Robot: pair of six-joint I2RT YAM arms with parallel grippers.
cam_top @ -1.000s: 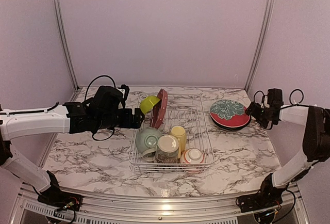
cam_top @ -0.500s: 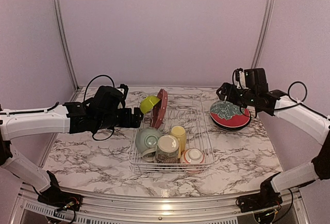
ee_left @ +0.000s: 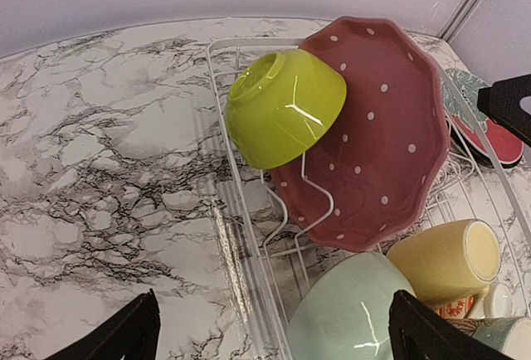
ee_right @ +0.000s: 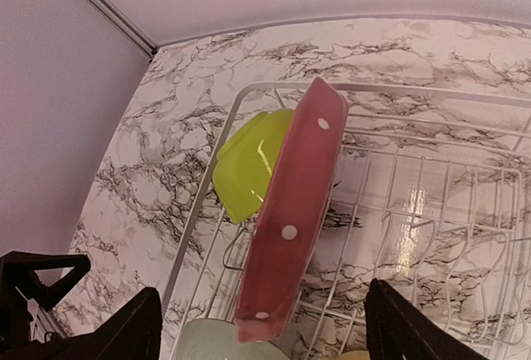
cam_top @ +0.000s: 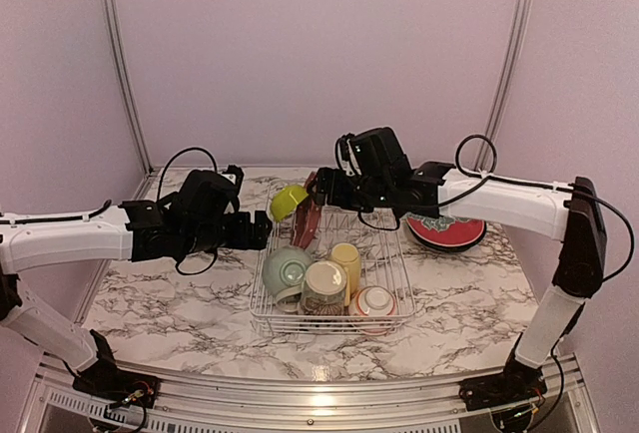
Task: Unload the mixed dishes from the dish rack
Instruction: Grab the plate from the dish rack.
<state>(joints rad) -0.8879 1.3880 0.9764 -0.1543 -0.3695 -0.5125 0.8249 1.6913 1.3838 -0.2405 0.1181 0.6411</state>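
1. Desk [cam_top: 170, 303]: white marble w/ dark veins. Lilac walls on three sides, metal posts [cam_top: 121, 64] at the back corners.
2. Dish rack [cam_top: 377, 235] sits mid-desk. Inside: red dotted plate [ee_left: 373, 136] on edge at the rack's 11 o'clock corner, w/ lime bowl [ee_left: 286, 107] leaning on it from 9 o'clock. Pale-green bowl [cam_top: 287, 268], yellow mug [cam_top: 345, 258], cream patterned mug [cam_top: 324, 288] and red-patterned bowl [cam_top: 374, 301] crowd the 6 o'clock end.
3. Plate stack [cam_top: 444, 231] lies on the desk at the rack's 2 o'clock, outside it.
4. Left arm: stretched in low from 9 o'clock. Left tool [cam_top: 260, 229] is just beside the rack's left wall, facing the lime bowl, jaws wide apart, holding nothing.
5. Right arm: reaches across from 3 o'clock over the rack's far end. Right tool [cam_top: 321, 192] is close by the red plate's top rim, jaws spread w/ the rim lined up betw. them; no contact seen.
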